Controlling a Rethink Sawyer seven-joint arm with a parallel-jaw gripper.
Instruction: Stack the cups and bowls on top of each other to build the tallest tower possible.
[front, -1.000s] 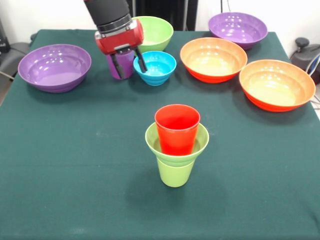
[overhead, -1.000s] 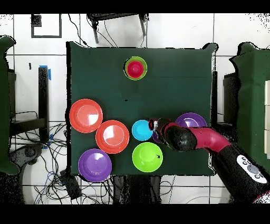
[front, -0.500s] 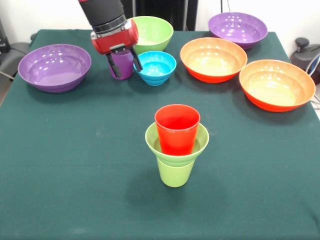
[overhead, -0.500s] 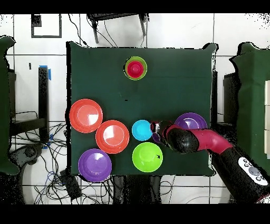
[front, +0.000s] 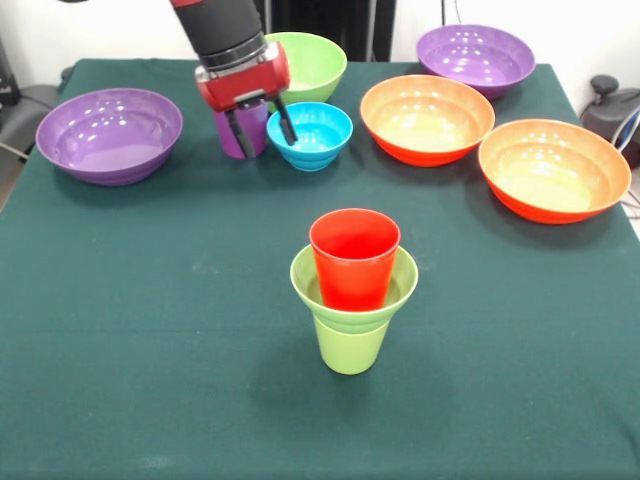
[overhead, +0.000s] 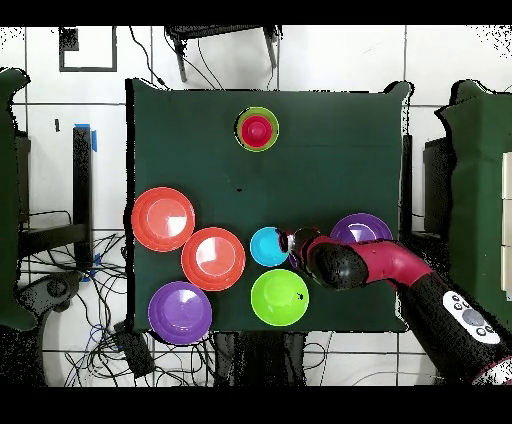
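Note:
The tower stands near the table's middle: a lime-green cup (front: 349, 346), a small lime-green bowl (front: 398, 284) on it, and a red cup (front: 354, 258) in the bowl. From overhead it is the red-in-green tower (overhead: 258, 129). My gripper (front: 263, 130) is open and low at the translucent purple cup (front: 250, 119), which stands on the table. One finger (front: 241, 137) crosses the cup's front and the other is over the small blue bowl (front: 314, 135). Overhead, the gripper (overhead: 293, 241) sits over the edge of the blue bowl (overhead: 267, 246).
A medium lime-green bowl (front: 312, 62) stands behind the gripper. Wide purple bowls sit at far left (front: 110, 133) and back right (front: 476, 58). Two wide orange bowls (front: 427, 117) (front: 553, 168) line the right side. The arm (overhead: 420, 290) reaches in across a purple bowl (overhead: 364, 227).
The gripper drifted a little left, then came back right, closer to the blue bowl. The purple cup and the tower have stayed where they were.

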